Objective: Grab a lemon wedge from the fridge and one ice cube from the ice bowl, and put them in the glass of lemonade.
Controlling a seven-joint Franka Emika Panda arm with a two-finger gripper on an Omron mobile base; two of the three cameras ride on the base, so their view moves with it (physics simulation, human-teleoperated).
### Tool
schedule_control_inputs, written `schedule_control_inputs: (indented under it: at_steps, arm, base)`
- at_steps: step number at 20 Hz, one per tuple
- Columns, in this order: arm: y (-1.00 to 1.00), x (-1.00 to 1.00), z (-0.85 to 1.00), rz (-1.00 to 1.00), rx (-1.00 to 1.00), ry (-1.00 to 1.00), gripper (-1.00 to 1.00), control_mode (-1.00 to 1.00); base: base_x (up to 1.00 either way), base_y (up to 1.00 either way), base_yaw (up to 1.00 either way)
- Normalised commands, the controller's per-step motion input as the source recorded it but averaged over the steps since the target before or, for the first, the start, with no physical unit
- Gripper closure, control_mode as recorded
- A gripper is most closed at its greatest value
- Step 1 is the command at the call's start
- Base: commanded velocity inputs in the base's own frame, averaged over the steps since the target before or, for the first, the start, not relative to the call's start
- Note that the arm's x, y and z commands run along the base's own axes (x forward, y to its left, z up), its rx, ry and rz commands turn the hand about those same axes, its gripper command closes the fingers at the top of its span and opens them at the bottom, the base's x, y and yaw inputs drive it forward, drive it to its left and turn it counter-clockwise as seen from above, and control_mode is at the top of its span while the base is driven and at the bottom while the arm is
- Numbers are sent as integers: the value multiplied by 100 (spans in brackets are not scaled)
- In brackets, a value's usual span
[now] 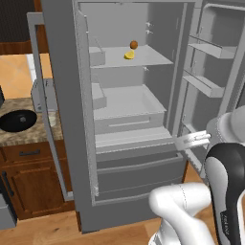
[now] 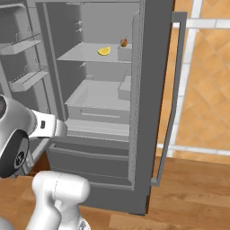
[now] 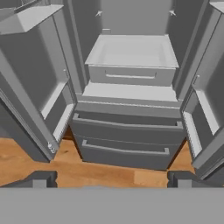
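The fridge stands with both upper doors swung open. On its top shelf lies the yellow lemon wedge, just in front of a small orange ball. My gripper is open and holds nothing. It hovers in front of the fridge, above the drawers and well below the wedge's shelf. The black ice bowl sits on the counter at the left. I cannot make out an ice cube in it. A small pale glass shows by the toaster, partly behind the door handle.
The left door swings out over the counter and partly hides a grey toaster. The right door carries bins beside my arm. A deep white tray fills the middle shelf. Wooden floor lies in front.
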Motion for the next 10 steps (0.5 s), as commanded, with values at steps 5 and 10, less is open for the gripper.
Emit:
schedule_control_inputs:
  at_steps: [5,10]
  arm:
    - [0,0,0,0,0,-1,-100,100]
    - [0,0,0,0,0,0,-100,100]
  base:
    - [0,0,0]
    - [74,0,0]
